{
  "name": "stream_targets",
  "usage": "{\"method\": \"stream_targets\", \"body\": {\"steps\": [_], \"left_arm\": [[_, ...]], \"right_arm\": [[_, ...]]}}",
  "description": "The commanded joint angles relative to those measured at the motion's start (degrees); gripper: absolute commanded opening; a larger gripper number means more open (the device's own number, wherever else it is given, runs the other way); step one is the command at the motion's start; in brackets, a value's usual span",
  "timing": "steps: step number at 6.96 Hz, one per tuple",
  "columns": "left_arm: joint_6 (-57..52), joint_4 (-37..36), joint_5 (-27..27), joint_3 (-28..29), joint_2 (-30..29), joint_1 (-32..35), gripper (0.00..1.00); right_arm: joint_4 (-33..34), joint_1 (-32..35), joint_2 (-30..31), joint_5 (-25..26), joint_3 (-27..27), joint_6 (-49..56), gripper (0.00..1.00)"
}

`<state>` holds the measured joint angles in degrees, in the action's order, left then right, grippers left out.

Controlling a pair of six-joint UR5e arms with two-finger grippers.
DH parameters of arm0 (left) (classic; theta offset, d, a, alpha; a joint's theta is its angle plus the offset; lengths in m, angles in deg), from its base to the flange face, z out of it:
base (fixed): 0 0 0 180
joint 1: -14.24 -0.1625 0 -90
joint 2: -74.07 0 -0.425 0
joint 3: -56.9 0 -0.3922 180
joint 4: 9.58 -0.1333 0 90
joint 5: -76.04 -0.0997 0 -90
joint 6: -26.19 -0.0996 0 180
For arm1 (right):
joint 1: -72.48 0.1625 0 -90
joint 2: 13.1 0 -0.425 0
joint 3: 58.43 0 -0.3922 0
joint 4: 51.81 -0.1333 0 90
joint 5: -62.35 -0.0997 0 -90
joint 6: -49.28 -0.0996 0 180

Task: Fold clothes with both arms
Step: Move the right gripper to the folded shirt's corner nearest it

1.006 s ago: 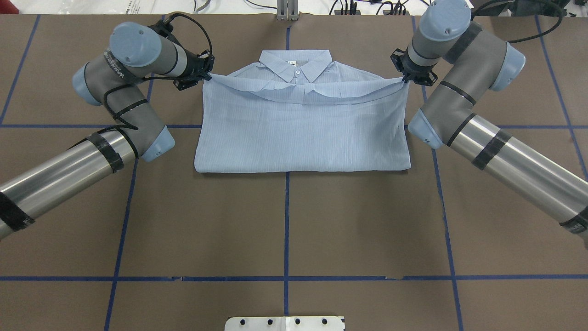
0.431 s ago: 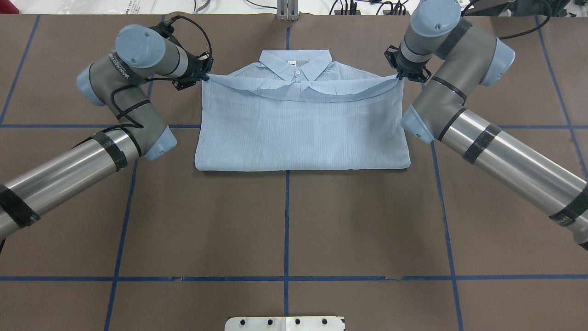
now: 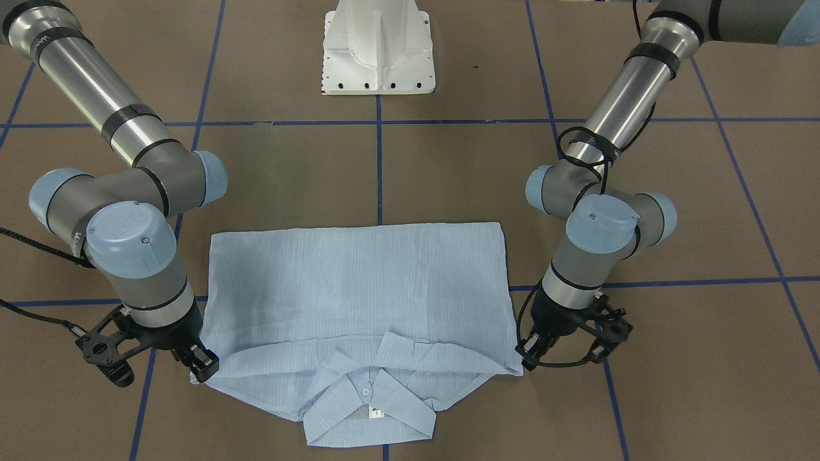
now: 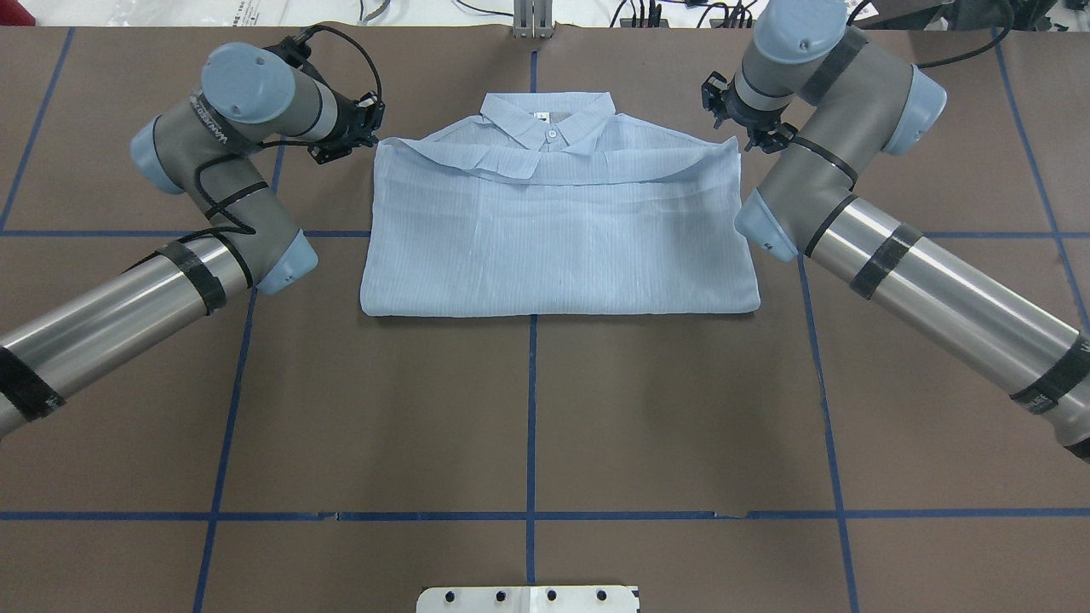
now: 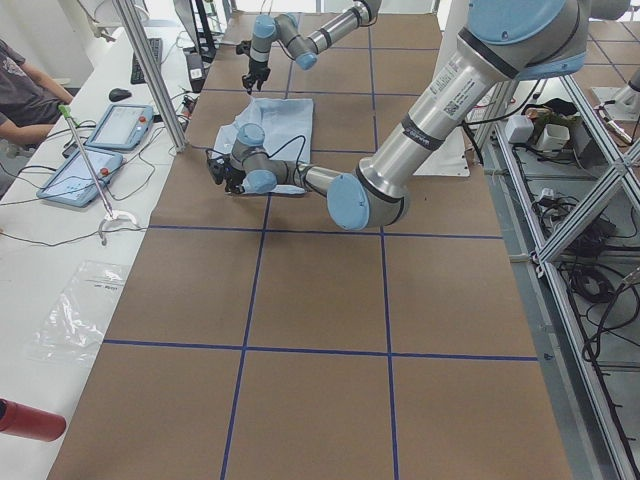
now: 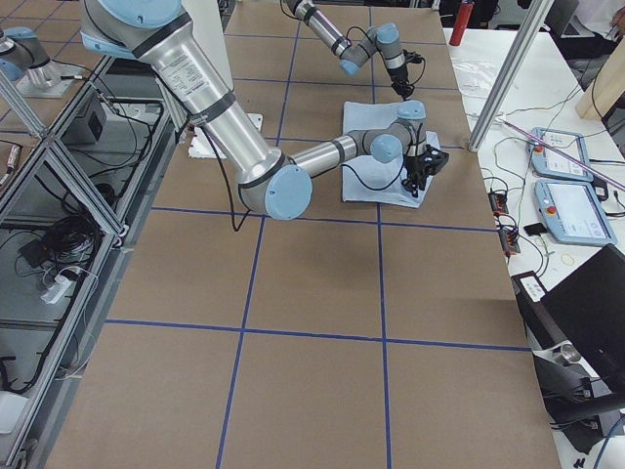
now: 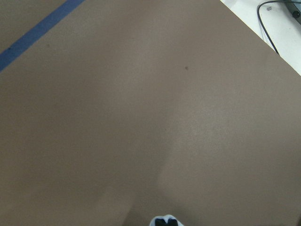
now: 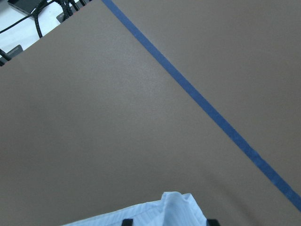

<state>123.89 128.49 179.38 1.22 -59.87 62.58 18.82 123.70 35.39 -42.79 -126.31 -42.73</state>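
The light-blue shirt (image 4: 558, 238) lies folded at the far middle of the table, collar away from the robot, its lower half folded up to just under the collar; it also shows in the front view (image 3: 359, 288). My left gripper (image 4: 373, 136) is at the fold's left corner (image 3: 526, 363). In the left wrist view its tips (image 7: 164, 221) stand close together with a scrap of pale cloth. My right gripper (image 4: 739, 136) is at the right corner (image 3: 204, 371). In the right wrist view its fingers stand wide apart with the shirt corner (image 8: 174, 207) loose between them.
The brown table mat is crossed by blue tape lines (image 4: 531, 409). The white pedestal base (image 3: 378, 51) stands at the robot's side. A metal post (image 4: 532, 17) stands behind the collar. Desks with tablets (image 5: 120, 125) line the far edge.
Both grippers carried the folded edge further toward the collar. The edge now lies flat instead of sagging between them. The right fingers have parted from the corner.
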Motion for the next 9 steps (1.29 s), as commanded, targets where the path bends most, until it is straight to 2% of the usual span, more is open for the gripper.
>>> {"method": "stream_targets", "body": {"steps": [1,2,3,4,5,6,7,9], "left_arm": [[-0.1,1.8,0.1,-2.5,2.2,0.7,0.24],[0.1,1.9,0.1,-2.6,2.2,0.6,0.24],[0.2,1.9,0.1,-2.9,2.4,0.6,0.24],[0.3,1.9,0.2,-3.7,2.5,0.6,0.24],[0.3,1.7,0.2,-4.2,2.9,0.6,0.24],[0.4,1.8,0.2,-4.2,3.0,0.6,0.24],[0.4,1.5,0.2,-4.8,3.2,0.6,0.24],[0.1,1.5,0.3,-5.7,4.1,0.5,0.24]], "right_arm": [[-1.4,-1.7,6.8,-0.1,-9.9,-3.1,0.75],[-1.6,-3.8,15.3,-0.1,-19.5,-5.9,0.76],[-1.7,-7.0,20.9,0.2,-25.4,-10.2,0.78],[-1.8,-9.4,21.7,0.4,-25.9,-14.6,0.78],[-1.7,-10.4,23.0,0.4,-26.6,-15.7,0.78],[-2.2,-11.0,26.6,0.3,-29.6,-15.7,0.78],[-4.4,-11.5,28.4,0.1,-30.4,-15.9,0.78],[-5.3,-13.0,27.5,0.5,-28.8,-17.4,0.77]]}}
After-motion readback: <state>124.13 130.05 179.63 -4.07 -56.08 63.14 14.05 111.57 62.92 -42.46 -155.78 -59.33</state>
